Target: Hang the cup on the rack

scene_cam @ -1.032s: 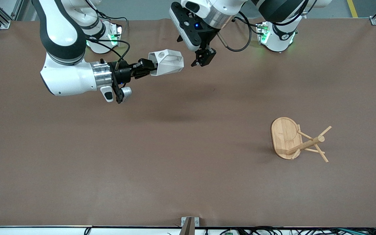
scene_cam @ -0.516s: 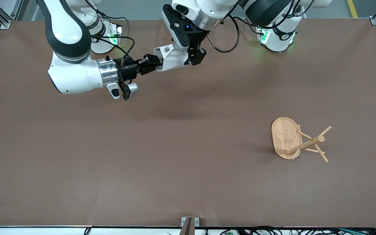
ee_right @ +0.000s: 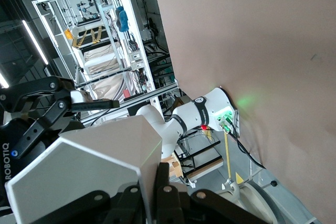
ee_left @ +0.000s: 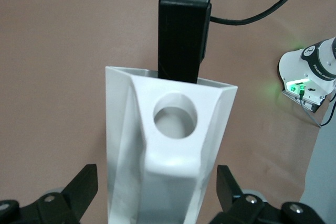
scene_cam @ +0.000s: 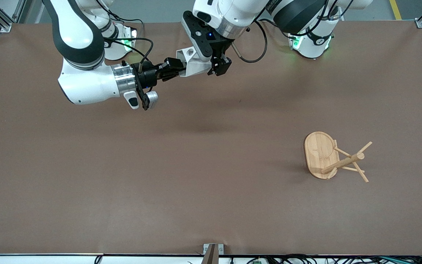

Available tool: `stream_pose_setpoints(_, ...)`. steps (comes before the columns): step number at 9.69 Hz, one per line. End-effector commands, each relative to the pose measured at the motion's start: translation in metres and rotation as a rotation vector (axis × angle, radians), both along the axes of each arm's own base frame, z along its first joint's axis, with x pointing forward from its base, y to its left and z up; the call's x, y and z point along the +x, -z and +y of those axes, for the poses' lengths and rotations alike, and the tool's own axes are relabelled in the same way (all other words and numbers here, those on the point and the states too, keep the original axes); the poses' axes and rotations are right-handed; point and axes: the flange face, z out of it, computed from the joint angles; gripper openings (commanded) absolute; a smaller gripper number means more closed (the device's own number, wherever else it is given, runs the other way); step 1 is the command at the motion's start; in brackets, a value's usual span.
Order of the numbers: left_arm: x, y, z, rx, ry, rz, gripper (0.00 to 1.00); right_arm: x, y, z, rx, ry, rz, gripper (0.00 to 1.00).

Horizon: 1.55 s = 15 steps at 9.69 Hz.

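Note:
My right gripper (scene_cam: 177, 68) is shut on the rim wall of the white faceted cup (scene_cam: 193, 63) and holds it sideways in the air over the table near the robot bases. My left gripper (scene_cam: 219, 68) is open at the cup's other end. In the left wrist view its fingers (ee_left: 84, 188) stand on either side of the cup (ee_left: 168, 150) with a gap on each side, and the handle hole faces the camera. The right wrist view shows the cup (ee_right: 89, 171) clamped in the right gripper (ee_right: 156, 184). The bamboo rack (scene_cam: 337, 158) is on the table toward the left arm's end and stands upright on its base.
The brown table (scene_cam: 196, 176) carries only the rack. The two robot bases with green lights stand along its edge farthest from the front camera. A small metal bracket (scene_cam: 213, 249) sits at the edge nearest the front camera.
My right gripper carried the cup up toward the left gripper. My left gripper came to the cup, and its open fingers now straddle it.

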Motion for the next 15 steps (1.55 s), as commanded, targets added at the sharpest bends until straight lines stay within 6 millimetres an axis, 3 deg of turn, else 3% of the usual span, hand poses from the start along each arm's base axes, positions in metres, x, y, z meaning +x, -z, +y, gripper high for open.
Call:
stream_pose_setpoints(1, -0.002, 0.022, -0.004, 0.016, 0.021, 0.012, 0.49, -0.008, -0.010, 0.002, 0.027, 0.011, -0.012, 0.00)
stream_pose_setpoints(2, 0.000, 0.023, -0.003, 0.018, 0.019, 0.014, 0.21, -0.008, -0.010, 0.002, 0.027, 0.012, -0.011, 0.00)
stream_pose_setpoints(3, 0.001, 0.023, -0.002, 0.018, 0.017, 0.014, 0.06, -0.007, -0.010, 0.002, 0.027, 0.012, -0.011, 0.00)
stream_pose_setpoints(4, 0.001, 0.023, -0.002, 0.017, 0.016, 0.013, 0.00, -0.007, -0.011, 0.001, 0.026, 0.014, -0.008, 0.00)
stream_pose_setpoints(7, 0.007, 0.023, 0.004, 0.021, 0.021, 0.011, 0.00, -0.008, -0.016, 0.001, 0.025, 0.013, -0.007, 0.03)
stream_pose_setpoints(8, 0.008, 0.023, 0.005, 0.022, 0.018, 0.011, 0.00, -0.007, -0.015, -0.001, 0.027, 0.009, -0.004, 0.96)
stream_pose_setpoints(9, 0.008, 0.022, 0.005, 0.020, 0.017, 0.010, 0.00, -0.006, -0.015, -0.003, 0.028, 0.007, 0.000, 1.00)
stream_pose_setpoints(13, 0.011, 0.023, 0.008, 0.023, 0.012, 0.007, 0.00, -0.004, -0.016, -0.006, 0.029, 0.012, -0.004, 1.00)
stream_pose_setpoints(14, 0.013, 0.023, 0.009, 0.039, 0.017, -0.012, 0.00, 0.000, -0.018, -0.012, 0.024, 0.019, -0.015, 1.00)
stream_pose_setpoints(15, 0.015, 0.025, 0.009, 0.044, 0.019, -0.015, 0.00, 0.008, -0.022, -0.033, -0.008, 0.039, -0.032, 1.00)
